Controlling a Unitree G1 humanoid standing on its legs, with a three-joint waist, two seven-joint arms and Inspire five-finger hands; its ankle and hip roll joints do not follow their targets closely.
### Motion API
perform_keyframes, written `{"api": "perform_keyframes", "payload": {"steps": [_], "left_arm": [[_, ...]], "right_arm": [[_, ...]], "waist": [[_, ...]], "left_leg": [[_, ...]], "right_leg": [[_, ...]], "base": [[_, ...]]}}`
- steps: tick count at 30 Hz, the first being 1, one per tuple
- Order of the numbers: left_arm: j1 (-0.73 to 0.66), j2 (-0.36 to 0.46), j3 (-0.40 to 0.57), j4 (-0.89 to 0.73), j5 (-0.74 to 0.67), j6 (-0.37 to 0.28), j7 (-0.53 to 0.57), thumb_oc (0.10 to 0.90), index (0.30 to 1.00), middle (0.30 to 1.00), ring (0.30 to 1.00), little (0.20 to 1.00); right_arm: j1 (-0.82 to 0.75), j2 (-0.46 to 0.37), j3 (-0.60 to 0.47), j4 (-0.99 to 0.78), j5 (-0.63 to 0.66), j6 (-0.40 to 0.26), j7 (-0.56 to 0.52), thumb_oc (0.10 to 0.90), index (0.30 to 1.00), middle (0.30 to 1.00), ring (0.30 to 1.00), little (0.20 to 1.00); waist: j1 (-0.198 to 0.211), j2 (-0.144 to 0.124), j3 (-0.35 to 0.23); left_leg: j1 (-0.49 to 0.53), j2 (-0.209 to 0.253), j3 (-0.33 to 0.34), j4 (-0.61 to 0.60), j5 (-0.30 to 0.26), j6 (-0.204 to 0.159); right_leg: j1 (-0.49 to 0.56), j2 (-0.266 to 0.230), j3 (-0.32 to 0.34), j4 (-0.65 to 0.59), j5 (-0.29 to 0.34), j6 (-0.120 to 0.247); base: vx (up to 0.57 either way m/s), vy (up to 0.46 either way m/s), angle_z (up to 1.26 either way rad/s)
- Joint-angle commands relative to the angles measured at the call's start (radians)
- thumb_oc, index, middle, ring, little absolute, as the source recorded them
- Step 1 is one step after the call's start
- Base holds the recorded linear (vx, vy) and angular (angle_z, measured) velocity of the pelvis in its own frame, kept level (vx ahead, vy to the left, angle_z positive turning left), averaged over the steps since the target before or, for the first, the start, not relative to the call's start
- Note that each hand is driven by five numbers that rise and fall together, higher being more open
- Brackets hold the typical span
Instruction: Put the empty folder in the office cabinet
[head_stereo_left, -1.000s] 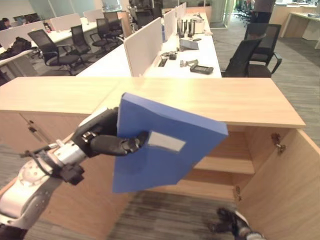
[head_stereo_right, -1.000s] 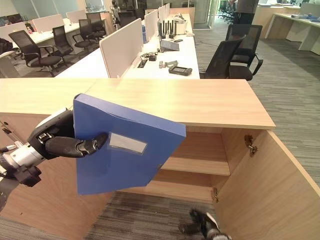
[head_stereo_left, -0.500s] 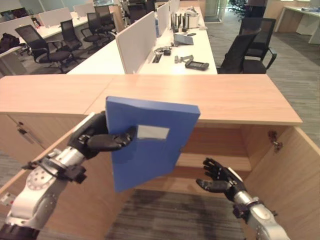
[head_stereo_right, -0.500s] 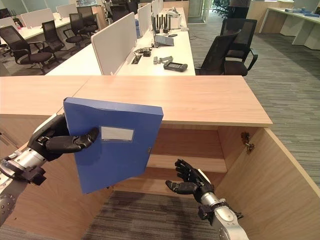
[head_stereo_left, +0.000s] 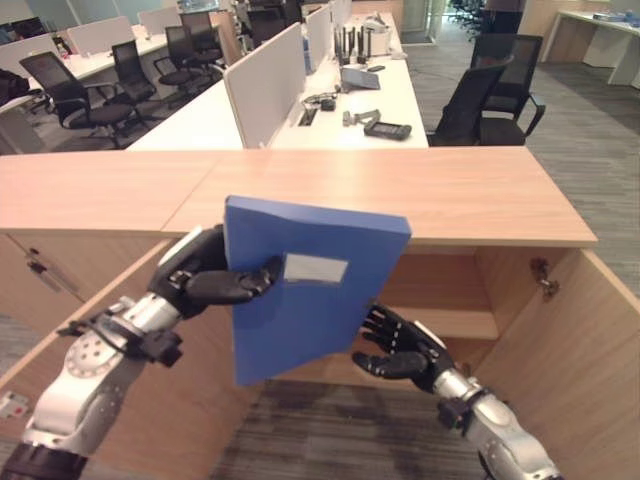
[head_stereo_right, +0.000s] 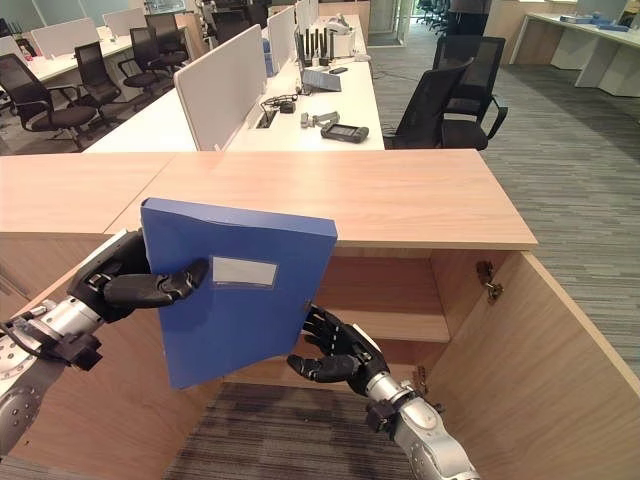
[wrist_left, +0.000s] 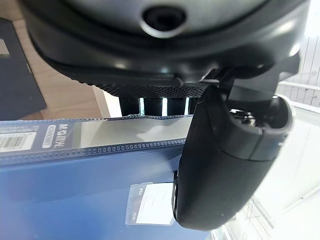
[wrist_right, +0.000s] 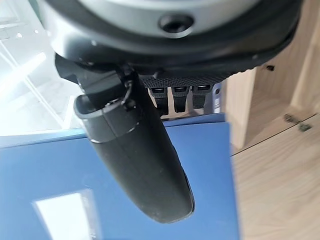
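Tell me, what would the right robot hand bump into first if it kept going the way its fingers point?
Probably the blue folder. The right robot hand points at its lower edge, though depth is unclear.

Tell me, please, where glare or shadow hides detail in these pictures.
Left wrist view: strong glare washes out the background beside the left hand, while the blue plastic folder is evenly lit. Right wrist view: similar glare beside the right hand. Eye views: the inside of the open wooden cabinet lies in soft shade, yet readable.
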Motion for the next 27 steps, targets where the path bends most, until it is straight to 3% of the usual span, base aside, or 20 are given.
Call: {"api": "perform_keyframes", "payload": {"steps": [1, 27], "left_arm": [[-0.244, 0.000, 0.030, -0.032, -0.065, -0.115, 0.000, 0.400, 0.300, 0.300, 0.300, 0.300], [-0.197, 0.124, -0.095, -0.095, -0.122, 0.001, -0.162, 0.400, 0.300, 0.300, 0.300, 0.300]], "right_arm": [[-0.179, 0.026, 0.013, -0.169, 0.080, -0.095, 0.034, 0.800, 0.900, 0.900, 0.900, 0.900], [-0.261, 0.053, 0.046, -0.227, 0.112, -0.112, 0.028, 0.800, 0.900, 0.900, 0.900, 0.900]], "waist": [[-0.017, 0.000, -0.009], [-0.008, 0.002, -0.016]], "left_leg": [[0.071, -0.031, 0.015, -0.002, -0.119, 0.015], [0.073, -0.033, 0.017, -0.002, -0.119, 0.019]], "right_leg": [[0.014, -0.005, 0.029, 0.050, -0.121, 0.041], [0.010, -0.006, 0.031, 0.056, -0.118, 0.043]], "base": [[0.00, 0.002, -0.04], [0.00, 0.000, 0.00]]}}
